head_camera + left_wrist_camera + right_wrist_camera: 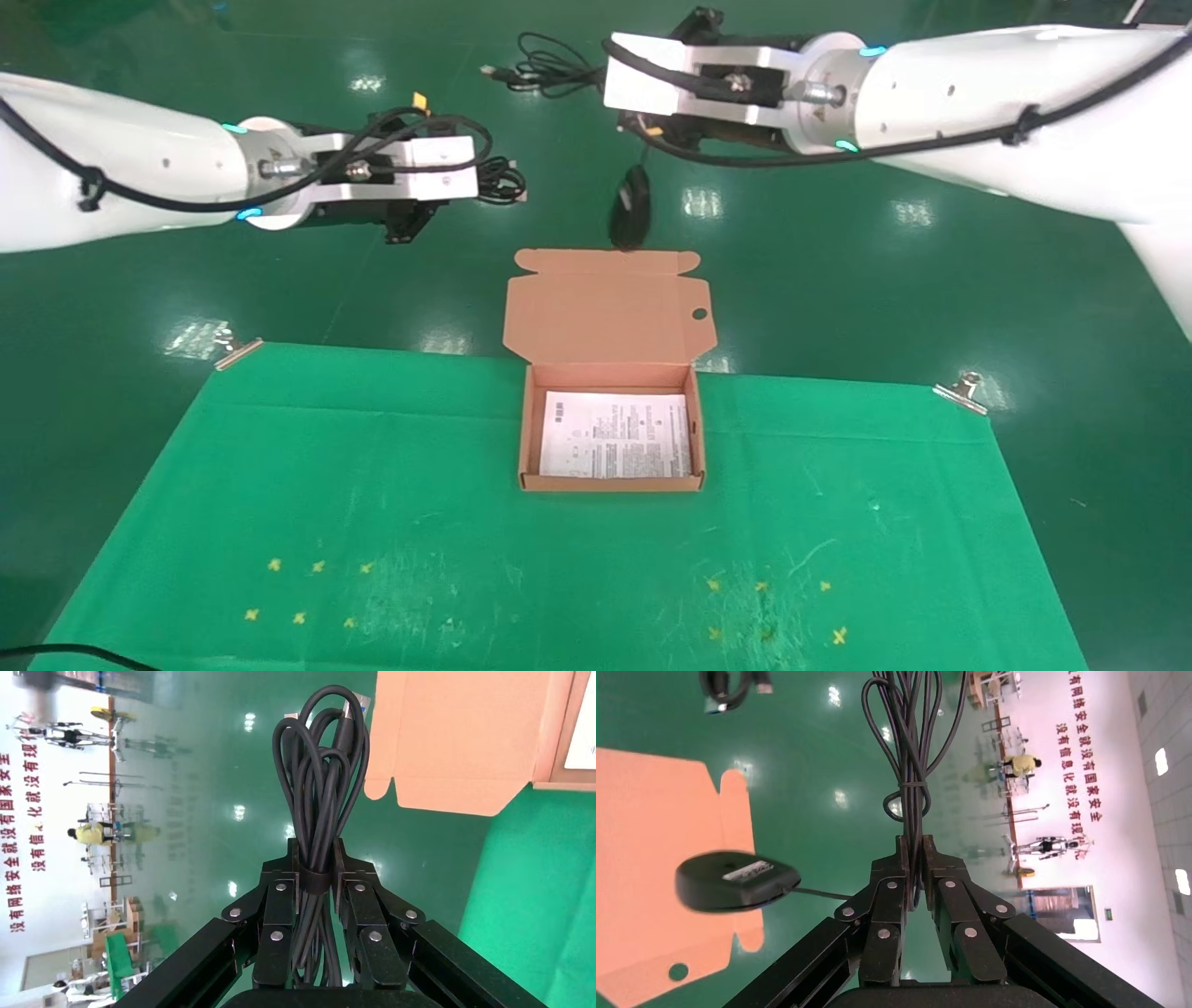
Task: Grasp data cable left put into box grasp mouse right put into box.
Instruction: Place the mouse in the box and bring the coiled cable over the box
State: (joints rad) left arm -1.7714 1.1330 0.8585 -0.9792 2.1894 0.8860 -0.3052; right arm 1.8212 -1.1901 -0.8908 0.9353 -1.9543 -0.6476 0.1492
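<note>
Holding the data cable [320, 790] bundle, the left gripper [315, 855] is closed on it at the bound middle, fingers [275, 913] pinching both sides; loops stick out past the fingertips. In head view that gripper [410, 219] sits up in the air far-left of the box [610, 485], cable loops [498, 179] showing just at its right end.

Right gripper [914, 855] is clamped shut on the mouse's own cord [916, 748], not on the body. The mouse [735, 880] hangs free below by that cord, off the surface. Head view: right gripper [652, 130] is far, slightly right of centre, with the mouse [631, 214] dangling just beyond the far edge of the open flap lid [605, 303]; rest of the cord [549, 67] bunches out to the far left of the gripper.

Box sits lid-open on the green cloth [372, 503] covering the surface, at mid-width, near its far edge. Inside lies a printed white sheet [615, 436]. Cloth is clipped at both far corners [235, 349].
</note>
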